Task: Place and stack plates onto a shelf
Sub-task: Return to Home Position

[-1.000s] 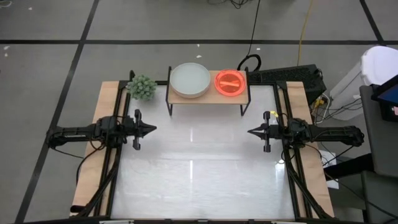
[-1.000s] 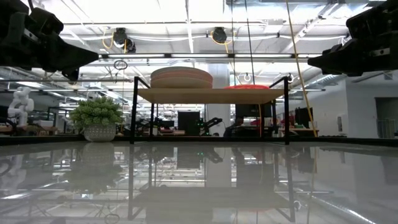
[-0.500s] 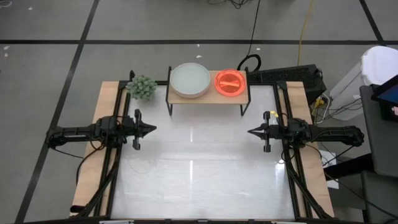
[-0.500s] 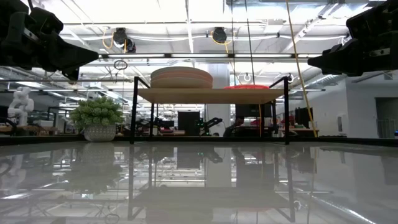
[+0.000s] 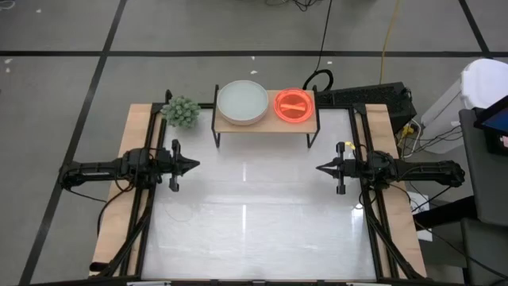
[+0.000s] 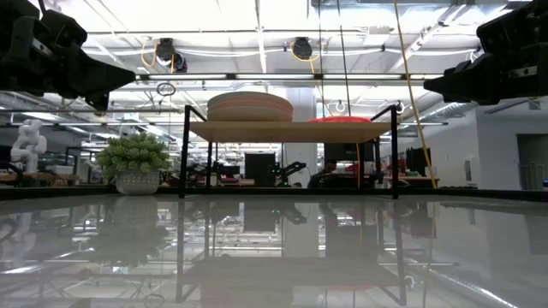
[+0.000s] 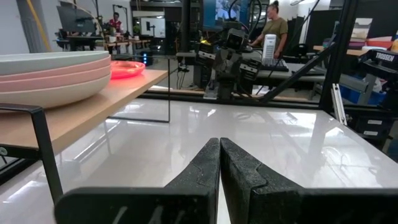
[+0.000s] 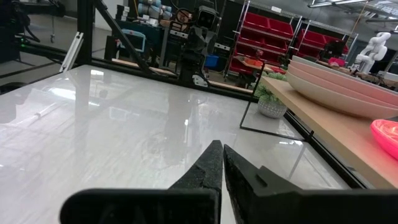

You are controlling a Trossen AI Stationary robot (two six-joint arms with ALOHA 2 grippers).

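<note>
Pinched left end effector (image 5: 196, 165) faces right end effector (image 5: 318, 168).

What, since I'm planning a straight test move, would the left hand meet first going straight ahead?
Probably the right hand, facing the left hand across the table; the shelf sits off that line.

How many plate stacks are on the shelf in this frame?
2. The larger matte stack sits at the end of the shelf nearest the potted plant; the smaller translucent orange stack sits at the other end. Lower plates in each may be hidden.
</note>
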